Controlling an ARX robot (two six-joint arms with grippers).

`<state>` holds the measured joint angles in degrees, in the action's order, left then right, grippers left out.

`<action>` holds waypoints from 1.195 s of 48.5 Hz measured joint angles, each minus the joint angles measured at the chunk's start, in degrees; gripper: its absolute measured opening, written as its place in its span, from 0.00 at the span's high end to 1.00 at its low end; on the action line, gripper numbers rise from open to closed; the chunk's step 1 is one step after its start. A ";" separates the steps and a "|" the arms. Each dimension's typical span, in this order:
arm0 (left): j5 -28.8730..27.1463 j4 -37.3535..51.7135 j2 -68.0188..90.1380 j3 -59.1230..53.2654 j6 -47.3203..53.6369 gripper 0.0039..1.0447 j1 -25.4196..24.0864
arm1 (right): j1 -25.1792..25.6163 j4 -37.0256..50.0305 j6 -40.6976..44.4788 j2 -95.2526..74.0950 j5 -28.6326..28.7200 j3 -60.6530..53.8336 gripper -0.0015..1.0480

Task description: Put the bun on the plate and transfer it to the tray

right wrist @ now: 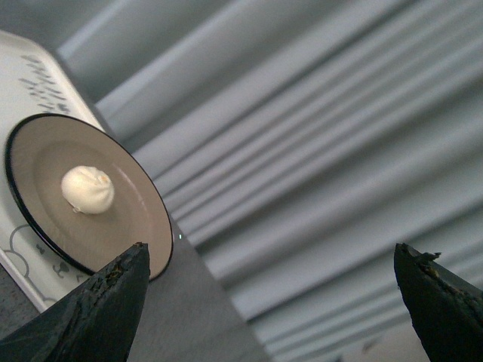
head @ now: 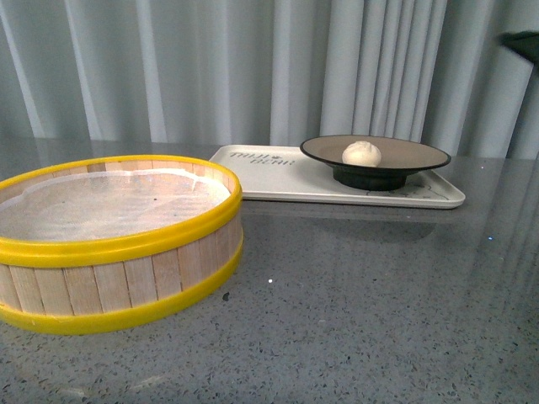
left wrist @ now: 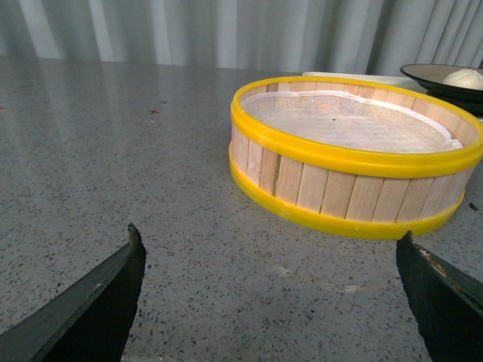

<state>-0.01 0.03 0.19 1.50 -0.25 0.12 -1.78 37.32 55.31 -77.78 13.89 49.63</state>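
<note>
The cream-white bun (head: pixel 361 153) lies in the middle of the black-rimmed, beige plate (head: pixel 421 154). The plate stands on the right half of the cream-white tray (head: pixel 261 172) at the back of the table. The bun (right wrist: pixel 87 189), the plate (right wrist: pixel 45 151) and the tray (right wrist: pixel 23 83) also show in the right wrist view. My right gripper (right wrist: pixel 272 260) is open and empty, raised beside the plate and tilted toward the curtain; a dark part of it shows at the front view's top right (head: pixel 520 44). My left gripper (left wrist: pixel 272 240) is open and empty, low over the table, facing the steamer basket.
A round wooden steamer basket (head: pixel 118 244) with yellow rims and a white liner stands at the front left, also in the left wrist view (left wrist: pixel 355 154). The table is grey speckled stone (head: pixel 362 303). A pleated grey curtain (head: pixel 253 67) hangs behind.
</note>
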 joint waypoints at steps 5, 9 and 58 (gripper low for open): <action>0.04 0.00 -0.02 0.00 0.00 0.06 0.00 | 1.40 0.20 -13.68 3.10 -2.51 -2.25 0.08; 0.00 0.00 0.00 0.00 0.00 0.06 0.00 | 1.25 0.17 -17.14 2.34 -2.36 -2.93 0.08; -0.02 0.00 0.00 0.00 0.00 0.06 0.00 | 1.79 -2.12 -54.60 35.52 -13.86 -43.10 0.98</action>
<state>-0.03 0.03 0.19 1.50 -0.25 0.12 0.01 35.20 0.71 -42.26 0.03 6.52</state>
